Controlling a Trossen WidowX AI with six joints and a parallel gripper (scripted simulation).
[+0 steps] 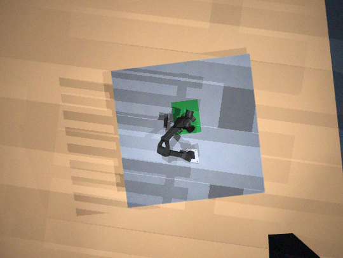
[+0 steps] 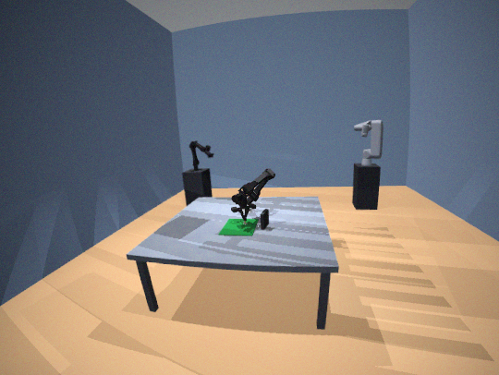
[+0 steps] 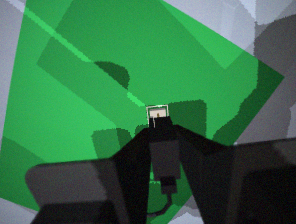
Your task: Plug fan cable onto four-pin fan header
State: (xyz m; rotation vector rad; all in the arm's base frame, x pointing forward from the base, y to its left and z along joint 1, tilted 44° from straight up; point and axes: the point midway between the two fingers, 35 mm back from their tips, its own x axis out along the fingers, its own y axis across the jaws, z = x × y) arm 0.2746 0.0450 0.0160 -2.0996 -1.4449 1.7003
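The green board [image 1: 185, 105] [image 2: 228, 229] [image 3: 150, 55] lies flat on the table. The small white-rimmed fan header [image 3: 157, 106] stands on it, with pins showing inside. My gripper [image 2: 245, 219] [image 3: 161, 131] points down over the board and is shut on the dark plug [image 3: 165, 156]. In the wrist view the plug's front end and the fingertips overlap the header's near side. Whether the plug touches or enters the header cannot be told. The fan's cable [image 3: 169, 199] curves from the plug's rear. In the top view the arm hides the fingertips and header.
The black upright fan [image 1: 166, 121] [image 2: 264, 219] stands just beside the board. My arm's white base plate [image 1: 196, 156] is on the grey-blue table [image 1: 236, 159] [image 2: 296, 251]. Two other arms stand on black pedestals [image 2: 197, 187] [image 2: 366, 187] beyond the table.
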